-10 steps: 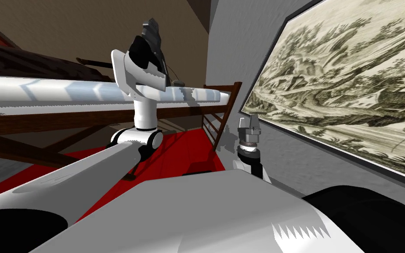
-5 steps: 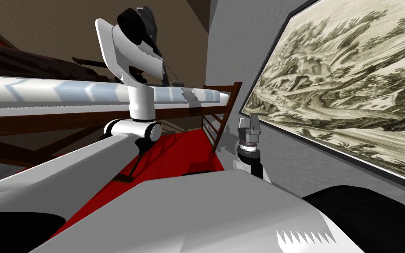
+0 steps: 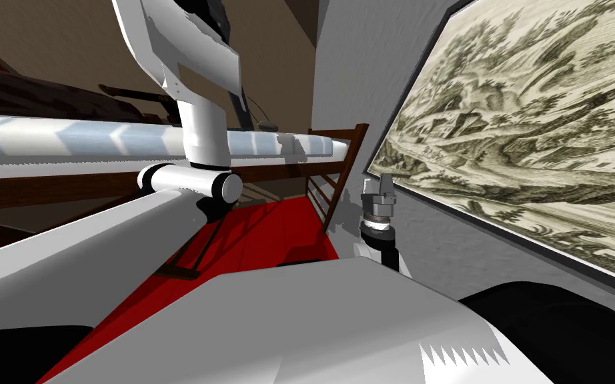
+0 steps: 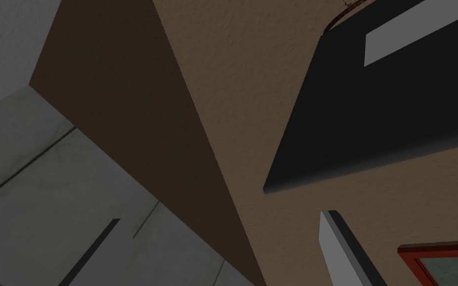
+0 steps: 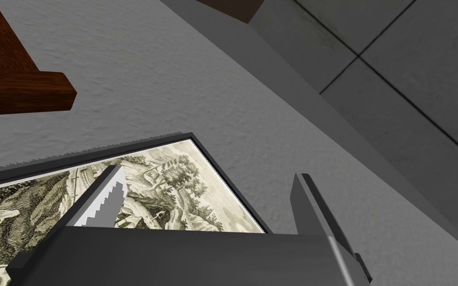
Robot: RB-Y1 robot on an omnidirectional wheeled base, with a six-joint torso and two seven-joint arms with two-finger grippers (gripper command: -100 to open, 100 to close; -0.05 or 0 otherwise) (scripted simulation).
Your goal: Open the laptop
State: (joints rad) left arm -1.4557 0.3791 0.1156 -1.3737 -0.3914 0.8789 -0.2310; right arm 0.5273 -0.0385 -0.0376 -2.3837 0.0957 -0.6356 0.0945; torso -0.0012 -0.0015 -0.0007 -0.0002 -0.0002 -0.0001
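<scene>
You have two claws, each with two thin, flat, grey and black blades. Your left claw [image 4: 220, 217] is up high on its raised arm, above the counter [image 3: 66, 143]. Its two blades stand wide apart with nothing between them, so it is open and empty.

Just past its fingertips, and clear of both blades, is the one laptop [image 4: 372, 124]. It shows as a flat, matt black slab with one rounded corner in sight and one pale grey rectangular patch on its face. It stands on the counter, with a rough brown wall behind it. In the head view, a thin dark edge rises from the counter right behind the left forearm. That places the laptop toward the counter's right end.

The counter is a single long slab, glossy white with a bluish sheen. It sits on a dark brown wooden frame with one slatted end piece [image 3: 351, 157]. One small, dark, rounded thing [image 3: 267, 125] lies on the top just to the right of the laptop; you cannot tell what it is. One flat red rug [image 3: 279, 220] covers the floor under the counter.

Your right claw [image 3: 384, 181] is low, beside the grey textured wall and near the slatted end piece. Its two blades are also spread and hold nothing. One dark-framed landscape print [image 3: 519, 133], drawn in fine grey-green lines, hangs on that wall above it.
</scene>
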